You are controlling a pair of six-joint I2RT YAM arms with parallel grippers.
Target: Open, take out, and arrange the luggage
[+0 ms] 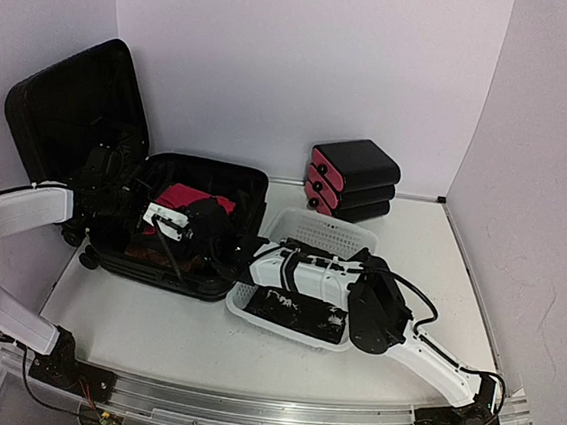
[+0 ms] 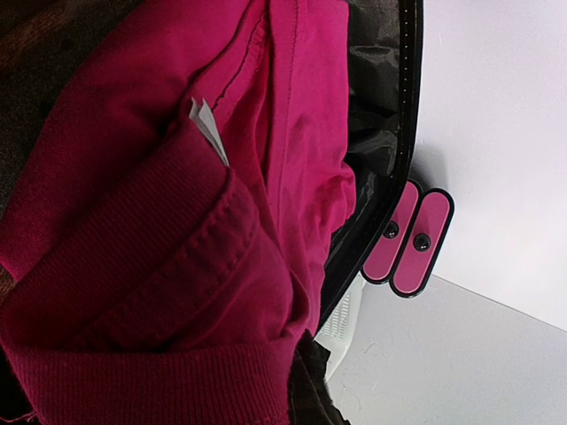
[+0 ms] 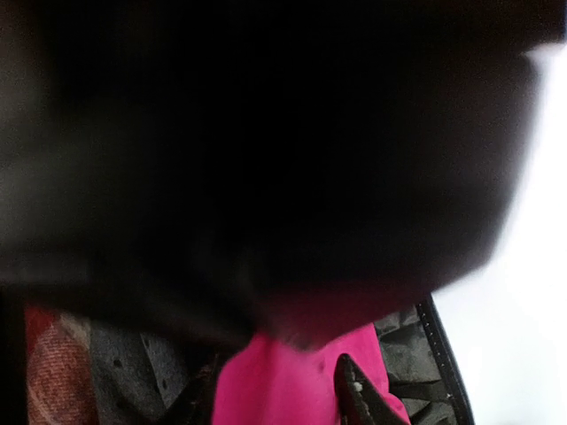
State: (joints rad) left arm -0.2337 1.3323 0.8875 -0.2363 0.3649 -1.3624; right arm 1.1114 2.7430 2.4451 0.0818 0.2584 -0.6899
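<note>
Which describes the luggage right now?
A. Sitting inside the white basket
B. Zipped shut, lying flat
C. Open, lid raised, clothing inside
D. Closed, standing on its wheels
C: in the top view the luggage lies open on the table, its lid raised at the left, with a pink garment inside it.

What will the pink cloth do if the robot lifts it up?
Probably flop: the pink garment lies folded and creased like soft cloth. Likely light, being thin fabric. It might snag, tucked among other clothes in the luggage.
</note>
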